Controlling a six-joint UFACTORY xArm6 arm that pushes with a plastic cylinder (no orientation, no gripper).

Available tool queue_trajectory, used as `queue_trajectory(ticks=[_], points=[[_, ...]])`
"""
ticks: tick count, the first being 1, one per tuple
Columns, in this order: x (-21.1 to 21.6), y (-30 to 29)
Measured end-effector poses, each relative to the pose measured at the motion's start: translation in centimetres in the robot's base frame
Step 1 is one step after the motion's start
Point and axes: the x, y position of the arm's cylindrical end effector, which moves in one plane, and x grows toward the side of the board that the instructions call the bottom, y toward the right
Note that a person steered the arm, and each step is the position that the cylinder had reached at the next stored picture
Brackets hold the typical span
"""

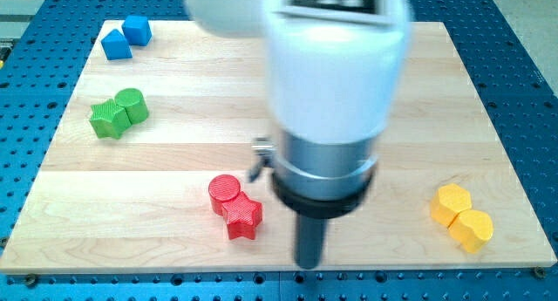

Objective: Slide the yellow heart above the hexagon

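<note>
A yellow heart [473,230] lies near the board's lower right corner. It touches a yellow hexagon [452,203], which sits just up and left of it. My tip [309,265] is at the end of the dark rod, near the board's bottom edge at the middle. It is far to the left of both yellow blocks and just right of a red star [243,215]. The tip touches no block.
A red cylinder [224,192] touches the red star's upper left. Two green blocks [119,113] sit together at the left. Two blue blocks [126,37] sit at the top left corner. The arm's white body [336,65] hides the board's upper middle.
</note>
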Motion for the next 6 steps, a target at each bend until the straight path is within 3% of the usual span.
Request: queue_trajectory(ticks=[2,3,4,6], points=[[-0.1,14.8],[-0.1,18.9],[-0.8,21.3],[-9.3,17.7]])
